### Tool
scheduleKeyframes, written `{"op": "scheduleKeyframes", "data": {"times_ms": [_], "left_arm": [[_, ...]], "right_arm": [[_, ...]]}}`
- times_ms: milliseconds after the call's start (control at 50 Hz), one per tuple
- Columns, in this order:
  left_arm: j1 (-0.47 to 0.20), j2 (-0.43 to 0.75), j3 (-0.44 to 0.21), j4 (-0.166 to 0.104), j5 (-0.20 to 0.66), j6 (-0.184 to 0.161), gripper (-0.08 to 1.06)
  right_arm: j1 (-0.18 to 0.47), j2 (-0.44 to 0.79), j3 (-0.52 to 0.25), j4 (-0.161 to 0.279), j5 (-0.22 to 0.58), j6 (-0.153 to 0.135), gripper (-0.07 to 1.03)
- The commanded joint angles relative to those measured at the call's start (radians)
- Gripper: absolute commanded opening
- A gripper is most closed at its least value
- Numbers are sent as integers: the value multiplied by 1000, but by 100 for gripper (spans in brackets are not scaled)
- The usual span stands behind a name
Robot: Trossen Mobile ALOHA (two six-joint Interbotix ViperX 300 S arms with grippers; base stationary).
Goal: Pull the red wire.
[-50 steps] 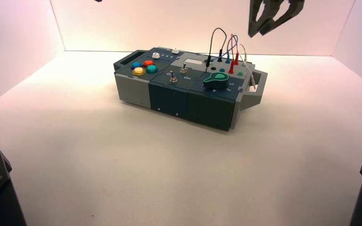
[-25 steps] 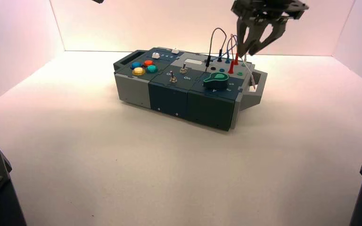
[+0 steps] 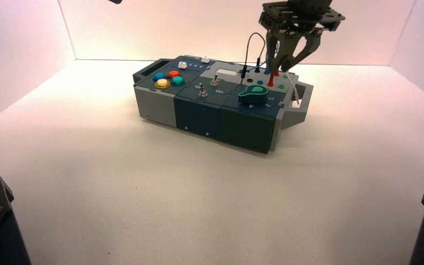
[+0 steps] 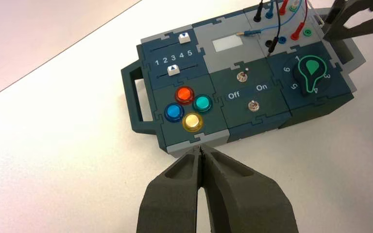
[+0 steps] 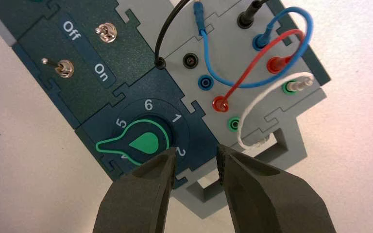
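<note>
The red wire [image 5: 252, 64] arches over the box's grey socket panel, with one red plug [image 5: 219, 103] near the knob and the other [image 5: 277, 63] near the panel's edge. Both plugs sit in their sockets [image 3: 270, 80]. My right gripper [image 3: 289, 63] hangs open just above these wires, fingers pointing down and nothing between them. In the right wrist view its open fingertips [image 5: 195, 155] frame the box's edge beside the knob, short of the red wire. My left gripper [image 4: 201, 151] is shut and empty, hovering off the box's button end.
The box [image 3: 199, 113] also carries a green knob [image 5: 143, 143], two toggle switches [image 5: 65, 68] by Off/On lettering, several coloured buttons [image 4: 188, 108] and two sliders [image 4: 174, 70]. Blue [image 5: 233, 83], black [image 5: 167, 29] and white [image 5: 262, 97] leads crowd the red one. A grey handle [image 3: 302, 102] juts out beyond them.
My right gripper has dropped down and moved left from higher up to just over the wire panel, staying open. The left arm and the box have not moved.
</note>
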Motion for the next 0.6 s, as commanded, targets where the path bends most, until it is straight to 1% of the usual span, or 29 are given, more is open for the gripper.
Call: {"op": "scheduleKeyframes", "data": {"times_ms": [20, 240, 600], "left_arm": [[-5, -5, -35, -2, -8, 0, -3], [-5, -5, -37, -2, -8, 0, -3], [-5, -6, -35, 2, -8, 0, -3]], "right_arm": [[6, 9, -40, 3, -5, -3, 46], [3, 41, -67, -8, -14, -5, 46], [-3, 81, -94, -60, -15, -5, 46]]}}
